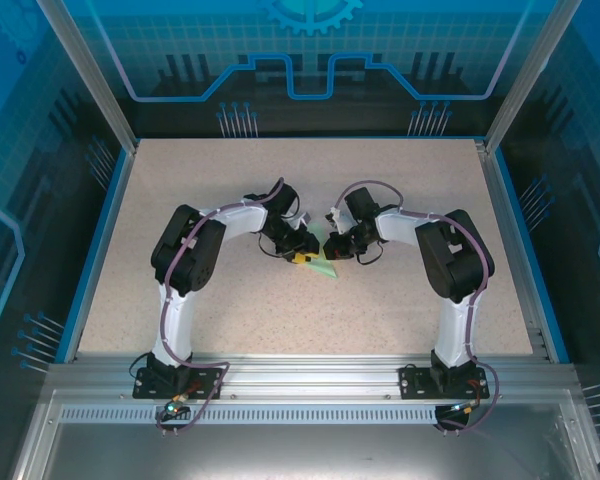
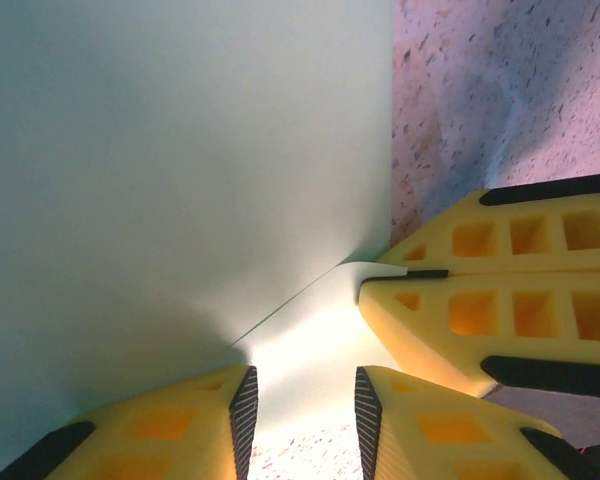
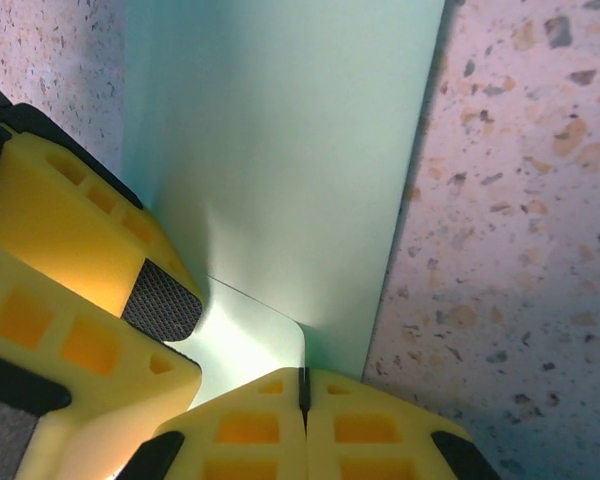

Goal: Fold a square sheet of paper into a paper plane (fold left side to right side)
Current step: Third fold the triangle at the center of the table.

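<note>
I see both arms bent in to the middle of the table [image 1: 230,200], claws nose to nose. The paper sheet [image 1: 323,268] is on the table right btw. them. From the top cam it's a small pale green bit just under the claws.

R claw [image 3: 303,380]: shut tight, yellow fingers pressed together. A curled-up corner of the paper goes into the crack where they meet. The L wrist cam shows the same: the R claw [image 2: 380,274] comes in from the right, its two fingers closed on that lifted corner. So R claw is pinching the paper.

L claw [image 2: 302,405]: narrow gap, not shut. Its two black pads [image 2: 245,410] stand a bit apart, and I see the lifted flap of paper thru the gap. Can't tell if a pad touches the paper. In the R wrist cam the L claw's fingers [image 3: 80,230] are on the left, just beside the R claw, w/ one black pad right at the raised paper edge.

The paper is plain, no marks. Away from the lifted corner it looks flat and smooth. One long straight edge runs along the speckled table in both wrist cams.
</note>
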